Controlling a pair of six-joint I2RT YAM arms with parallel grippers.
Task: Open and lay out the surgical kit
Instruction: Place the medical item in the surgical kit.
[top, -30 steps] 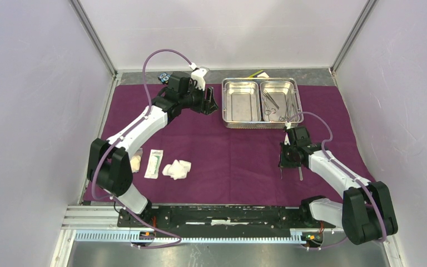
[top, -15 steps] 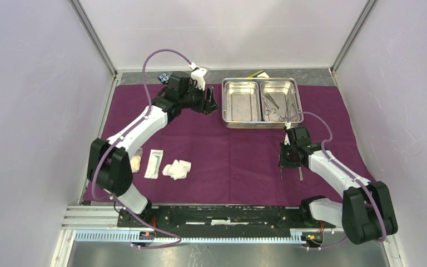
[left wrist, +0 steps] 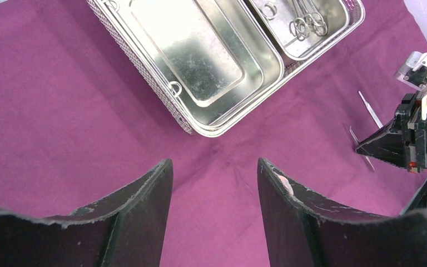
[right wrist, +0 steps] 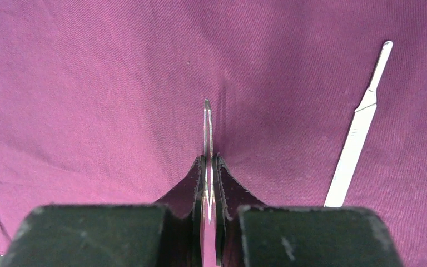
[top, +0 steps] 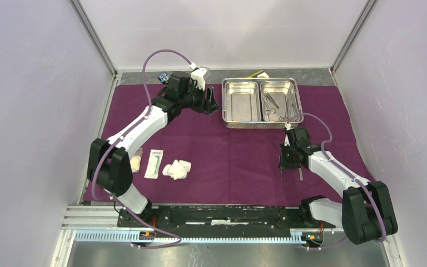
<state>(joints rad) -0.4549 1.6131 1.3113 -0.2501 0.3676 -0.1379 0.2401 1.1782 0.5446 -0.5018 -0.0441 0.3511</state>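
On the near left of the dark-purple cloth wrap [top: 233, 156], two white gauze wads [top: 177, 169] and the flat white packet [top: 154, 163] lie side by side, already laid out. Across on the near right, the right gripper [right wrist: 208, 167] is closed on a slim steel instrument [right wrist: 207, 133], seen edge-on and possibly tweezers, held level, close to the cloth. A second flat steel tool [right wrist: 356, 133] lies on the cloth just beside it.

These tools look light, stiff and slippery. A pinch across the flat mid-shaft, as here, should hold, but a thin piece could twist between the pads if it is set down at a slant.

Farther back stands the steel tray [top: 256, 124]. Its left compartment is bare, and its right holds the ring-handled clamps [top: 278, 108], tangled together. The rings or the crossing joint look like the best places to take hold, since lifting one may drag another.

The left gripper [left wrist: 214, 167] hangs just left of the tray, jaws apart and holding nothing.
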